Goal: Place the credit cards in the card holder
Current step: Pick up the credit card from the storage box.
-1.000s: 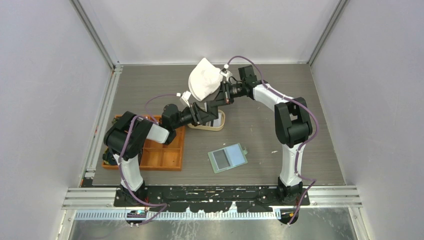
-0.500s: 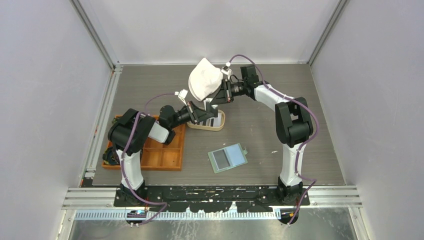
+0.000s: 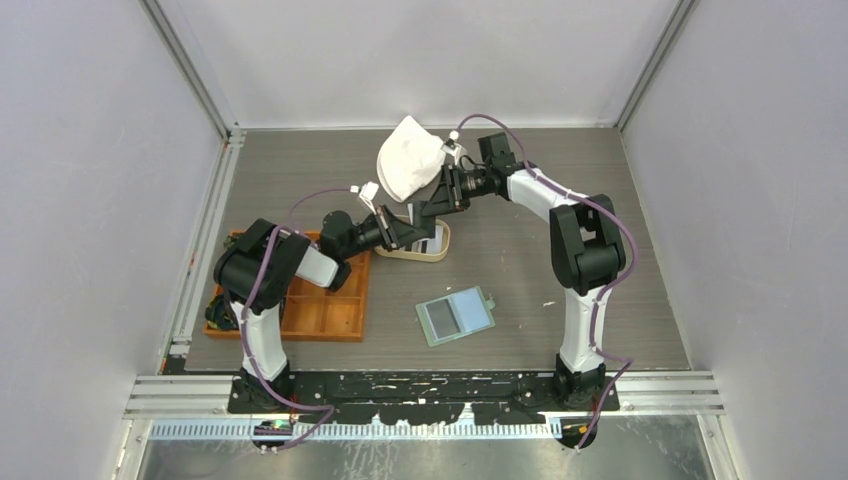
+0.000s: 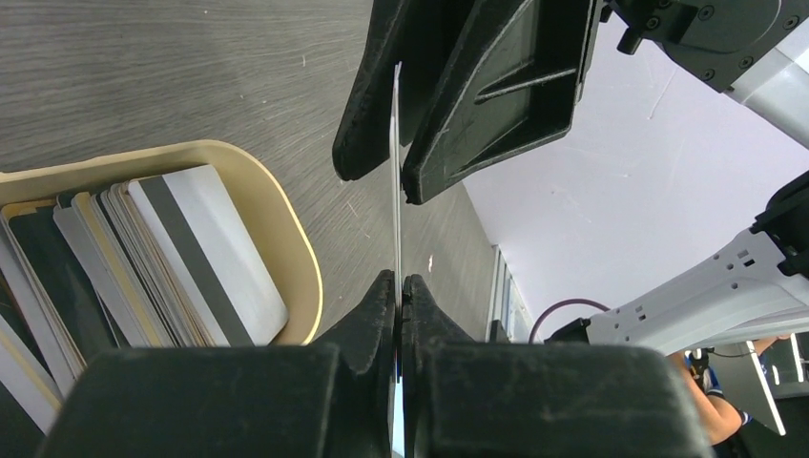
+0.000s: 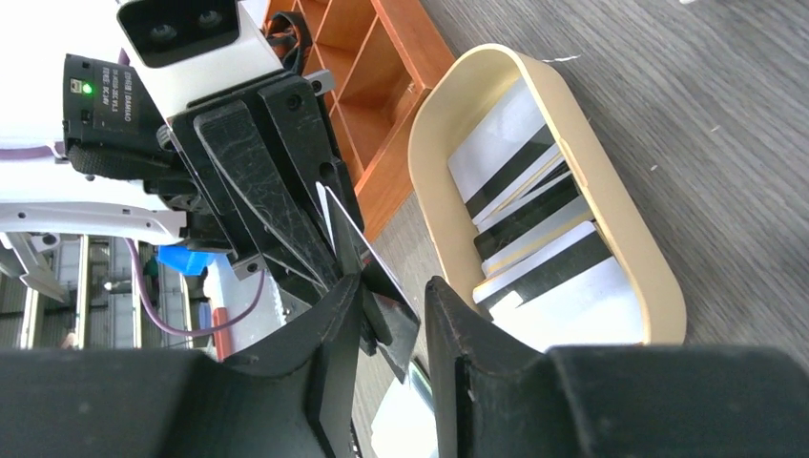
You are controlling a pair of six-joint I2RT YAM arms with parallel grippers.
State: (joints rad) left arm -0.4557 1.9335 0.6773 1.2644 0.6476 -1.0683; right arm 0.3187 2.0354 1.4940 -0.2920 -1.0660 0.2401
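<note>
One credit card (image 4: 397,172) stands edge-on above the oval tan tray (image 3: 440,252), with my left gripper (image 4: 401,282) shut on one end of it. My right gripper (image 5: 393,298) is open at the card's (image 5: 355,240) other end, its fingers (image 4: 496,86) standing on either side with a gap. From above, the two grippers (image 3: 402,229) (image 3: 428,209) meet tip to tip over the tray. Several more credit cards (image 5: 534,215) lean in a stack inside the tray. The sage-green card holder (image 3: 456,316) lies open on the table, nearer the arm bases and apart from both grippers.
An orange compartmented tray (image 3: 325,295) sits to the left beside the left arm. A white cloth (image 3: 408,160) lies behind the grippers near the back wall. Metal frame rails run along the table's left and right sides.
My left gripper shut on the card. My right gripper's jaws have opened off the same card. The card holder and the trays have not moved.
</note>
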